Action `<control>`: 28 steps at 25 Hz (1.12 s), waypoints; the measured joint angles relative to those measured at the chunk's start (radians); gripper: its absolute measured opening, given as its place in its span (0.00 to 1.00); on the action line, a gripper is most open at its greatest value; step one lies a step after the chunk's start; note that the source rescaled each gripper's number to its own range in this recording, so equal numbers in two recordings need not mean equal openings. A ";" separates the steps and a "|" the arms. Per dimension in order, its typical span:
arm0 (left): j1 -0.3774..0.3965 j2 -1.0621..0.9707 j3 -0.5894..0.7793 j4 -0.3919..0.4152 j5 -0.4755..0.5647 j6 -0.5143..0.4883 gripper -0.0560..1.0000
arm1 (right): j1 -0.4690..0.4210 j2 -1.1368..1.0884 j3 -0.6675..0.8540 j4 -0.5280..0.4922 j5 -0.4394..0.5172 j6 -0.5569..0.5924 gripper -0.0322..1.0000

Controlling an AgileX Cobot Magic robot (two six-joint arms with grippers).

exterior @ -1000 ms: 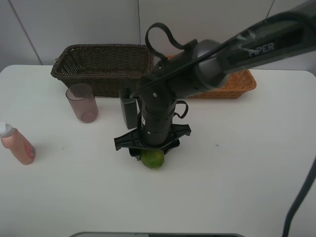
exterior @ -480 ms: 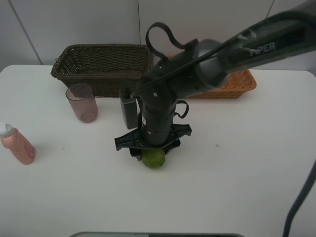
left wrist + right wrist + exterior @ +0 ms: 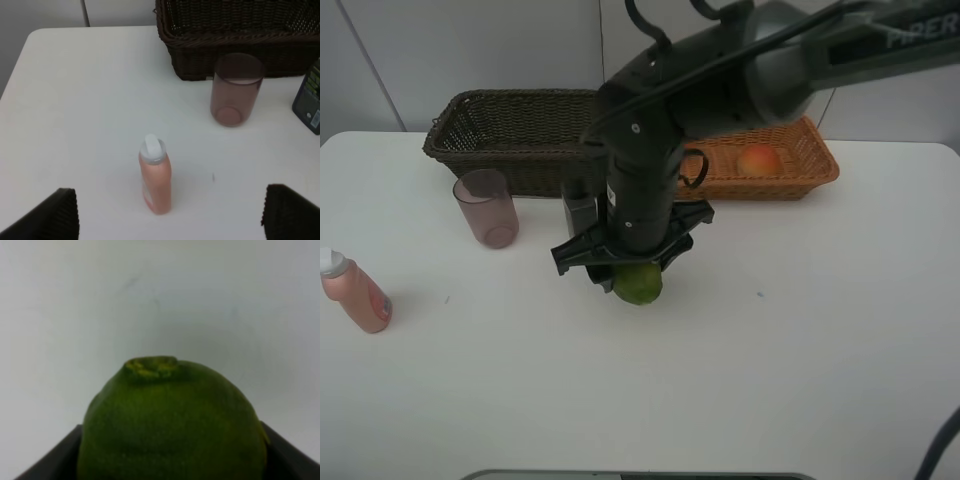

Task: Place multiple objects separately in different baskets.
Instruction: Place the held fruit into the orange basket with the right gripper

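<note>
One dull, dimpled green fruit (image 3: 170, 430) sits clamped in the right end effector (image 3: 636, 278).

I am gripping a green mango-like fruit (image 3: 172, 425) between my dark fingers (image 3: 47, 465), its stem end showing at its top edge in my camera view. A white table (image 3: 150, 295) is showing blurred behind it.

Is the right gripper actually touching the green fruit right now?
Touching. In the right wrist view the green fruit sits wedged in the right gripper, its sides pressed against both dark fingers.
</note>
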 joint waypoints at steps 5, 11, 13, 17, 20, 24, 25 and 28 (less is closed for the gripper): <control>0.000 0.000 0.000 0.000 0.000 0.000 0.94 | -0.033 0.000 -0.080 0.000 0.095 -0.083 0.09; 0.000 0.000 0.000 0.000 0.000 0.000 0.94 | -0.100 0.000 -0.146 0.000 0.115 -0.124 0.09; 0.000 0.000 0.000 0.000 0.000 0.000 0.94 | -0.135 0.000 -0.155 0.000 0.108 -0.163 0.09; 0.000 0.000 0.000 0.000 0.000 0.000 0.94 | -0.225 -0.002 -0.161 0.000 0.060 -0.246 0.09; 0.000 0.000 0.000 0.000 0.000 0.000 0.94 | -0.291 -0.002 -0.161 -0.002 0.019 -0.274 0.09; 0.000 0.000 0.000 0.000 0.000 0.000 0.94 | -0.356 -0.002 -0.161 -0.005 -0.051 -0.284 0.09; 0.000 0.000 0.000 0.000 0.000 0.000 0.94 | -0.371 -0.002 -0.161 -0.008 -0.068 -0.285 0.09; 0.000 0.000 0.000 0.000 0.000 0.000 0.94 | -0.406 -0.002 -0.161 -0.027 -0.149 -0.285 0.09</control>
